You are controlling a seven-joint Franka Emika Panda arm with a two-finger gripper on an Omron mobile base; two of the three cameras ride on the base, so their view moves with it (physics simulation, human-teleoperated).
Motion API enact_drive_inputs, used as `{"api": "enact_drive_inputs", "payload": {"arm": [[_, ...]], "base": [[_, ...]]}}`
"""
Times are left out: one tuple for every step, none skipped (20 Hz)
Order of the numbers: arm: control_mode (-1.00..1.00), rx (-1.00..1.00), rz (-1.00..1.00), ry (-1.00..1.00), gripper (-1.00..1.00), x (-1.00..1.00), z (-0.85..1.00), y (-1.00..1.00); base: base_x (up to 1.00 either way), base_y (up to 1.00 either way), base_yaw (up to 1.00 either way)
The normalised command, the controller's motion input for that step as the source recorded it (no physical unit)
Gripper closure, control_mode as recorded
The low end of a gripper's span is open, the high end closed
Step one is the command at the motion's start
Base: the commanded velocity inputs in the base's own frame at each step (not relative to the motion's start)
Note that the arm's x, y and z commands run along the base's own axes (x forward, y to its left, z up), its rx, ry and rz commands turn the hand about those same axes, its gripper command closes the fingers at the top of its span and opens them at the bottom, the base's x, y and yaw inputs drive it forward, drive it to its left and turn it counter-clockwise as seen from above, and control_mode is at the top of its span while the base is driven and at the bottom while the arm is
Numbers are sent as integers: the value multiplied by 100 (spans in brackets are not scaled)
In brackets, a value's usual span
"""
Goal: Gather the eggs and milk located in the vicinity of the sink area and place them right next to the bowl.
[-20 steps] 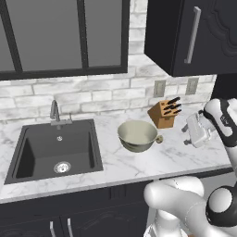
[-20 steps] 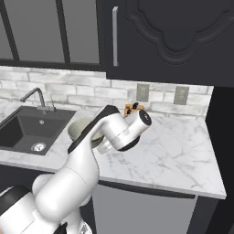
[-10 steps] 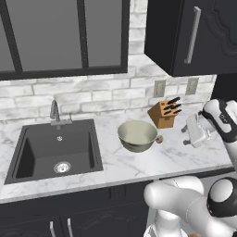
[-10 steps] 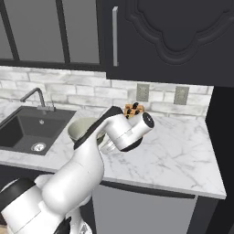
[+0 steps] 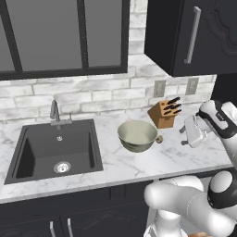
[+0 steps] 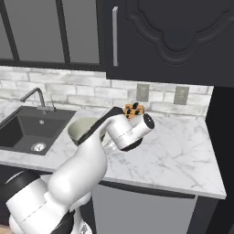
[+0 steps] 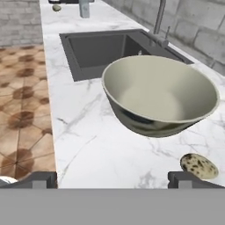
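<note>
On the marble tabletop, a speckled egg lies just beside the bowl; the sink is further left. Fingers stand wide open, holding nothing.

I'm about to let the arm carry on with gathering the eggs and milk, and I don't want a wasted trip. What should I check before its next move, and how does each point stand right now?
1. Claw free to pick: ok, open, nothing between its tips.
2. Speckled egg beside the bowl: ok, it lies on the counter close to the bowl's base.
3. Bowl upright and empty: ok.
4. Sink free of task items: ok, the basin holds just its drain.
5. Milk carton ready to fetch: cannot tell, a pale upright shape past the sink may be it.
6. Second egg: cannot tell, a small roundish thing lies near that shape.
</note>
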Motion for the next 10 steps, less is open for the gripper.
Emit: {"api": "enact_drive_inputs", "payload": {"arm": [[-100,0,0,0,-100,21,-11,0],[-100,0,0,0,-100,21,-15,0],[-100,0,0,0,-100,24,-16,0],[-100,0,0,0,-100,28,-15,0],[-100,0,0,0,-100,29,-14,0],[-100,0,0,0,-100,28,-13,0],[-100,0,0,0,-100,26,-13,0],[-100,0,0,0,-100,24,-14,0],[-100,0,0,0,-100,24,-14,0],[-100,0,0,0,-100,24,-14,0]], "base": [[0,0,0],[0,0,0],[0,0,0],[0,0,0],[0,0,0],[0,0,0],[0,0,0],[0,0,0],[0,0,0],[0,0,0]]}}
